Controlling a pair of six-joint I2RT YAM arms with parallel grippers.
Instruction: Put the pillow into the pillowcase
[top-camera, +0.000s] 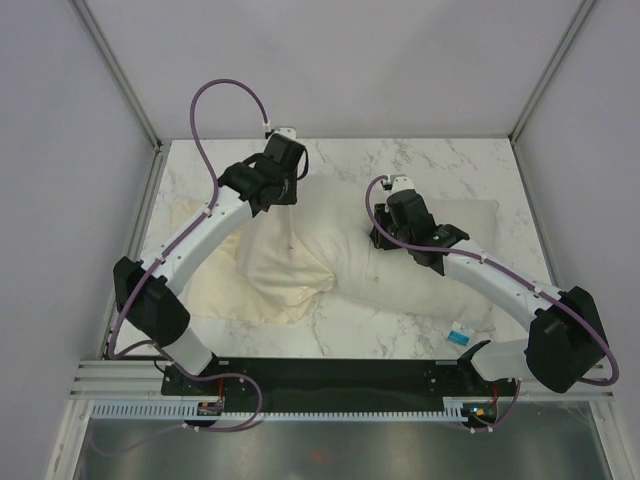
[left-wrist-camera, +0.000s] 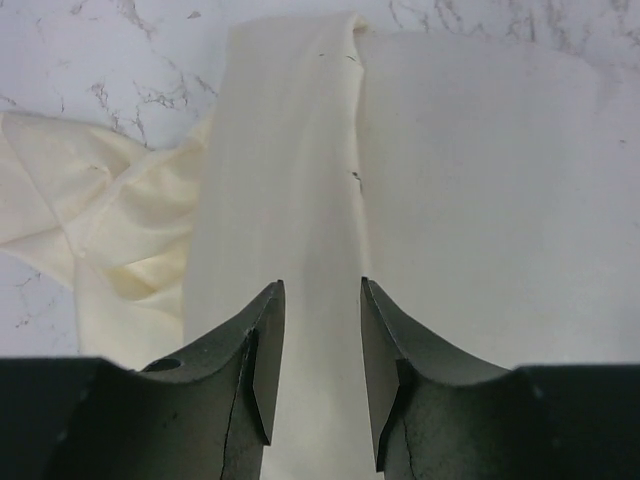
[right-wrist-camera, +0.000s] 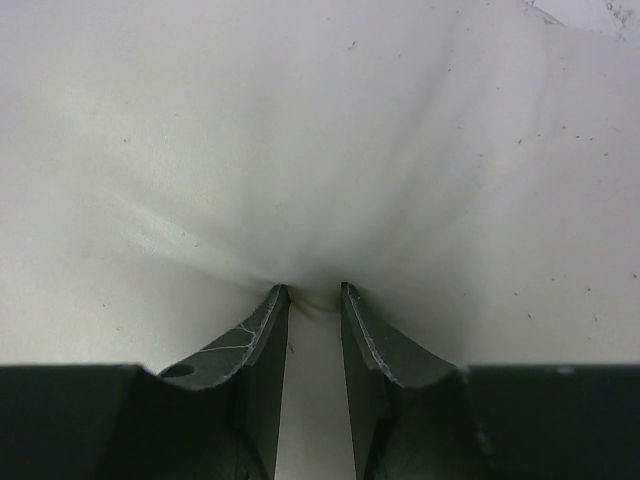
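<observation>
- Pillowcase (top-camera: 225, 290): limp and bunched near the table's (top-camera: 450, 165) left edge. Its mouth seems to sit over the left end of the pillow (top-camera: 400, 290) only.
- Left tool (left-wrist-camera: 321, 285): jaws parted, a band of the case under the gap, nothing pinched. Risk: the unheld case could slide back off the pillow.
- Pillow: lies from table middle toward the right edge, mostly bare.
- Right tool (right-wrist-camera: 314, 290): nearly closed, nipping a pucker of pillow cover. Risk: the thin pinch slips, or a push shoves the case along.
</observation>
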